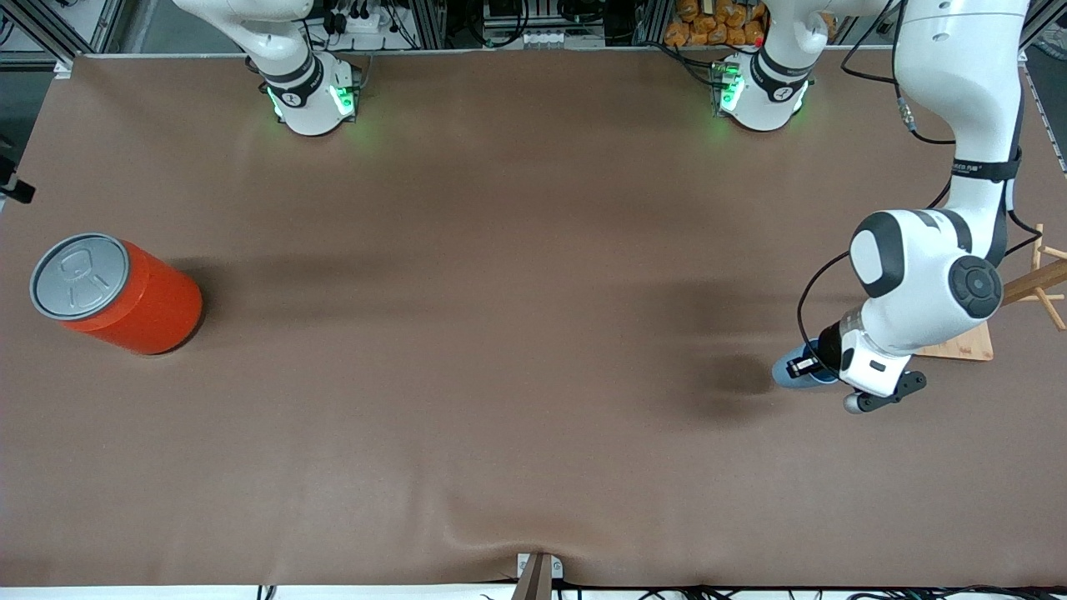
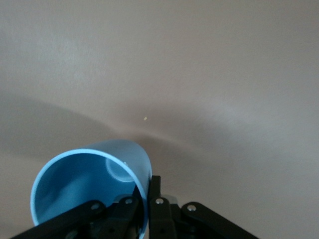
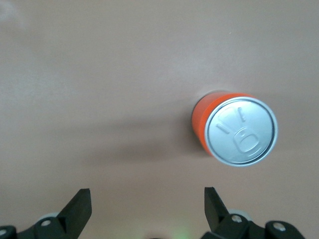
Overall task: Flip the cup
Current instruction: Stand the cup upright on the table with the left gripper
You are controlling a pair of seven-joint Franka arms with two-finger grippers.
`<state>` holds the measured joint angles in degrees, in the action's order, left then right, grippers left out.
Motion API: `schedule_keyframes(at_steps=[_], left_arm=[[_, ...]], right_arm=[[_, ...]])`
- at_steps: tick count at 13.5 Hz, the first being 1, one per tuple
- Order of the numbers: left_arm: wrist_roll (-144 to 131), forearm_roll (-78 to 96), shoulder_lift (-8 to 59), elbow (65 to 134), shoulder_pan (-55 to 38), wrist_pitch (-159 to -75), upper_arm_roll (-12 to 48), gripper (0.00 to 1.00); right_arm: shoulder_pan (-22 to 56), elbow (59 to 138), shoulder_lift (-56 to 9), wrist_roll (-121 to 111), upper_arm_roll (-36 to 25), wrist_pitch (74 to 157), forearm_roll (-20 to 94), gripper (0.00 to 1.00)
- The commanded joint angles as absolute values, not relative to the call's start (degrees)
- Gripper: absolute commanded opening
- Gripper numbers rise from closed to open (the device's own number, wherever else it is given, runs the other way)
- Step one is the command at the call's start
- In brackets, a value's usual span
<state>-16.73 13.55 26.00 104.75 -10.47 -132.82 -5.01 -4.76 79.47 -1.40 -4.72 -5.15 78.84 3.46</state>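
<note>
Cup: the light-blue cup (image 2: 89,191) sits at the left arm's end of the table, just beside the wooden stand; in the front view only a sliver of it (image 1: 790,370) shows past the left arm's wrist.
Cup pose: in the left wrist view it is about upright, its mouth turned toward the camera so the darker inside and the round bottom show; whether it touches the table cannot be told.
Left gripper: the left gripper (image 2: 148,209) is clamped on the cup's rim wall, one finger inside the mouth and one outside, the gap narrow with only the wall between.
Left arm: it reaches from its base down to the cup, the wrist bent low over the table.
Progress: the cup appears grasped and held about upright, mouth up.
Left to do: the cup has to be set down stably and the fingers released.
Risk: a thin rim pinch may let the cup slip or swing while it is held.
Right gripper: the right gripper (image 3: 147,209) hangs high over the table near the orange can, its fingers spread wide and empty; that arm is moving.
Orange can: the orange can (image 1: 117,293) with a grey lid stands at the right arm's end, well apart from the cup.
Wooden stand: the wooden stand (image 1: 967,346) lies partly hidden by the left arm.
</note>
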Motion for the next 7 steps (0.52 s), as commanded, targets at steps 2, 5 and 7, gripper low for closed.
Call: schedule_keyframes(at_steps=[2, 5, 7], left_arm=[[-18.2, 11.2, 26.1, 107.9, -12.7, -132.9, -5.0, 0.0], [-18.3, 9.8, 26.4, 107.3, -12.2, -132.9, -5.0, 0.7], [-18.2, 9.7, 25.8, 106.4, -11.8, -132.5, -5.1, 1.0]], right_arm=[[-4.4, 81.6, 0.9, -2.2, 0.0, 79.3, 1.3, 1.0], [-4.2, 83.2, 0.8, -2.5, 3.9, 79.3, -1.2, 1.0], [-4.2, 83.5, 0.8, -2.5, 4.0, 79.2, -1.3, 1.0]])
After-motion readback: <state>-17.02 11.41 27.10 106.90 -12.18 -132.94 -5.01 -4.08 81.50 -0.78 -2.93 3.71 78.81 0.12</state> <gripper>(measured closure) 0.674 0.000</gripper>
